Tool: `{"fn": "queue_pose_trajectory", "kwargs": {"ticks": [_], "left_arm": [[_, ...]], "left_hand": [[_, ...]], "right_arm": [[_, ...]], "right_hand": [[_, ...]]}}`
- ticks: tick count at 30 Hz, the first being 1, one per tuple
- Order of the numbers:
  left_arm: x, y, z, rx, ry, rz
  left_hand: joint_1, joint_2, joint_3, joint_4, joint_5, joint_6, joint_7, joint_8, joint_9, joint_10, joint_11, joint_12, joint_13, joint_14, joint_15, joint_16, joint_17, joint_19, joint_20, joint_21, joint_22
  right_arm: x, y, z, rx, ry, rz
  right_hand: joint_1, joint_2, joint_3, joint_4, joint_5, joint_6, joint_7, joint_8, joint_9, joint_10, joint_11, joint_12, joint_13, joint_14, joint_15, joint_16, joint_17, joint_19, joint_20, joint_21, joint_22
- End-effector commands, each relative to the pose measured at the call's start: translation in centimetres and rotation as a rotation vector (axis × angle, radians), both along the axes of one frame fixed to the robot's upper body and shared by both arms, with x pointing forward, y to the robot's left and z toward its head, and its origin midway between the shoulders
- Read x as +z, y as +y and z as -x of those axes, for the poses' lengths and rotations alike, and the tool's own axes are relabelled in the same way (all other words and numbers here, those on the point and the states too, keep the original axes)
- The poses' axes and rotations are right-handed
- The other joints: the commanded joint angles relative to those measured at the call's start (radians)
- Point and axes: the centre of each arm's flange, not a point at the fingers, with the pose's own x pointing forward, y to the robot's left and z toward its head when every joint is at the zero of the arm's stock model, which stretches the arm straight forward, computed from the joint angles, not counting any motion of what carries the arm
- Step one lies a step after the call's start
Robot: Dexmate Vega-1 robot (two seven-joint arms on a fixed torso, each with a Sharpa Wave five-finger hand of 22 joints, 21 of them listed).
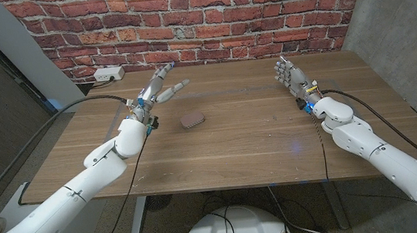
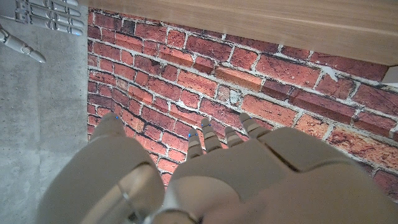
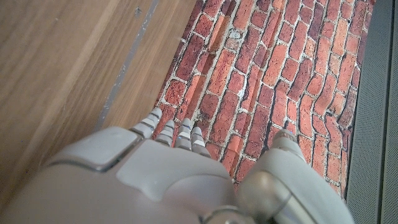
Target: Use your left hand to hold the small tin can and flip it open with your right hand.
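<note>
Lying closed on the wooden worktop (image 1: pixel 235 145), the small tin can (image 1: pixel 191 120) serves as the landmark: a flat, dark brownish tin with rounded corners, resting on its own with neither hand touching it. To the robot's left of the tin can, and a little farther toward the brick wall (image 1: pixel 206 16), the left hand (image 1: pixel 157 88) is raised above the worktop with its fingers spread apart and reaching toward the wall, holding nothing; a dark cable (image 1: pixel 75 107) runs to its wrist. Well apart from the tin can on the robot's right, the right hand (image 1: pixel 291 75) is held level near the back edge of the worktop, fingers extended and slightly apart, also empty. In the left wrist view the left hand (image 2: pixel 205 180) points at the bricks with its fingertips (image 2: pixel 194 142) loosely separated, and the right hand (image 2: pixel 43 22) appears far off. In the right wrist view the right hand (image 3: pixel 174 180) points at the wall beside the worktop's edge. Beyond the tin can, a white power strip (image 1: pixel 108 74) sits at the foot of the wall
</note>
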Motion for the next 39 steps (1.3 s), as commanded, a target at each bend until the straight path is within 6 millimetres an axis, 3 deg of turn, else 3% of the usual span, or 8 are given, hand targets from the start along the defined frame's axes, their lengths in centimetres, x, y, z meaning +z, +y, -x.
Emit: {"fn": "queue_pose_trajectory", "kwargs": {"ticks": [1, 7, 12, 16, 19, 27, 36, 39], "left_arm": [[1.2, -1.3, 0.1, 0.074, -0.056, -0.098], [1.0, -1.4, 0.2, 0.118, -0.070, -0.122], [1.1, -1.4, 0.4, 0.179, -0.047, -0.143], [1.1, -1.5, 0.9, 0.202, -0.110, -0.132], [1.1, -1.8, 1.4, 0.230, -0.153, -0.138], [1.3, -2.7, 2.1, 0.324, -0.142, -0.212], [1.5, -3.0, 2.7, 0.376, -0.138, -0.271], [1.6, -3.1, 2.8, 0.400, -0.135, -0.294]], "left_hand": [[0.031, 0.004, 0.009, -0.019, 0.011, -0.019, -0.009, 0.003, 0.003, 0.018, -0.009, 0.007, 0.006, -0.010, -0.023, 0.006, 0.002, -0.001, 0.020, -0.008, 0.002], [0.049, -0.002, 0.010, -0.031, 0.012, -0.034, -0.027, 0.001, 0.002, 0.030, -0.011, 0.009, 0.007, -0.015, -0.022, 0.006, 0.002, 0.001, 0.027, -0.013, 0.003], [0.055, -0.015, 0.004, -0.039, 0.012, -0.067, -0.015, -0.006, 0.002, 0.038, -0.003, 0.008, 0.009, -0.024, -0.017, 0.007, 0.004, -0.001, 0.019, -0.021, 0.004], [0.053, -0.029, -0.008, -0.042, 0.013, -0.052, -0.017, 0.010, 0.003, 0.127, -0.022, 0.038, 0.016, 0.004, -0.016, 0.023, 0.007, 0.010, 0.019, -0.029, 0.005], [0.061, -0.041, -0.017, -0.050, 0.018, -0.002, -0.022, 0.030, 0.002, 0.208, -0.049, 0.060, 0.021, 0.060, -0.038, 0.041, 0.007, 0.049, 0.027, -0.026, 0.005], [0.055, -0.057, -0.031, -0.051, 0.020, -0.033, -0.008, 0.015, 0.002, 0.220, -0.038, 0.060, 0.026, 0.064, -0.025, 0.039, 0.008, 0.043, 0.035, -0.037, 0.006], [0.037, -0.068, -0.047, -0.045, 0.022, -0.067, -0.011, 0.005, 0.003, 0.220, -0.031, 0.056, 0.032, 0.047, -0.013, 0.031, 0.010, 0.028, 0.051, -0.049, 0.007], [0.029, -0.070, -0.055, -0.042, 0.025, -0.096, -0.001, -0.001, 0.003, 0.185, -0.026, 0.039, 0.036, 0.022, -0.004, 0.021, 0.011, 0.011, 0.048, -0.060, 0.007]], "right_arm": [[0.5, -0.4, 0.0, -0.027, -0.028, -0.014], [0.2, -0.6, 0.0, -0.032, -0.022, -0.022], [0.1, -0.6, -0.1, -0.033, -0.020, -0.018], [0.0, -0.6, -0.2, -0.031, -0.016, -0.024], [-0.1, -0.7, -0.1, -0.027, -0.013, -0.021], [-0.1, -0.8, 0.3, -0.024, -0.009, -0.017], [-0.2, -0.8, 0.5, -0.014, -0.013, -0.020], [-0.4, -0.8, 0.7, -0.011, -0.017, -0.024]], "right_hand": [[0.013, 0.001, 0.002, -0.003, -0.002, -0.007, -0.003, -0.003, 0.003, 0.004, 0.002, 0.003, 0.002, -0.003, -0.002, 0.005, 0.001, 0.007, 0.003, -0.002, 0.002], [0.013, 0.001, 0.001, -0.004, -0.002, -0.008, -0.007, -0.004, 0.003, 0.003, -0.001, 0.003, 0.002, -0.004, -0.002, 0.005, 0.001, 0.007, 0.003, -0.003, 0.002], [0.013, 0.002, 0.001, -0.005, -0.002, -0.008, -0.011, -0.004, 0.003, 0.004, 0.004, 0.004, 0.002, -0.005, -0.001, 0.005, 0.002, 0.005, 0.005, -0.006, 0.002], [0.013, 0.002, 0.000, -0.005, -0.002, -0.010, -0.015, -0.005, 0.003, 0.004, 0.007, 0.004, 0.002, -0.005, 0.001, 0.005, 0.002, 0.005, 0.007, -0.007, 0.002], [0.012, 0.003, -0.001, -0.005, -0.002, 0.002, -0.022, 0.000, 0.003, 0.006, 0.004, 0.005, 0.002, -0.004, 0.003, 0.005, 0.002, 0.005, 0.008, -0.008, 0.002], [0.010, 0.003, -0.002, -0.006, -0.003, 0.004, -0.022, 0.001, 0.004, 0.010, 0.013, 0.007, 0.002, -0.005, 0.007, 0.005, 0.002, 0.003, 0.012, -0.011, 0.003], [0.009, 0.003, -0.004, -0.006, -0.003, 0.002, -0.025, -0.001, 0.004, 0.007, 0.013, 0.006, 0.003, -0.005, 0.006, 0.006, 0.003, 0.004, 0.013, -0.012, 0.003], [0.009, 0.003, -0.004, -0.006, -0.003, 0.002, -0.025, -0.001, 0.005, 0.006, 0.012, 0.005, 0.003, -0.005, 0.006, 0.006, 0.003, 0.003, 0.014, -0.013, 0.003]]}}
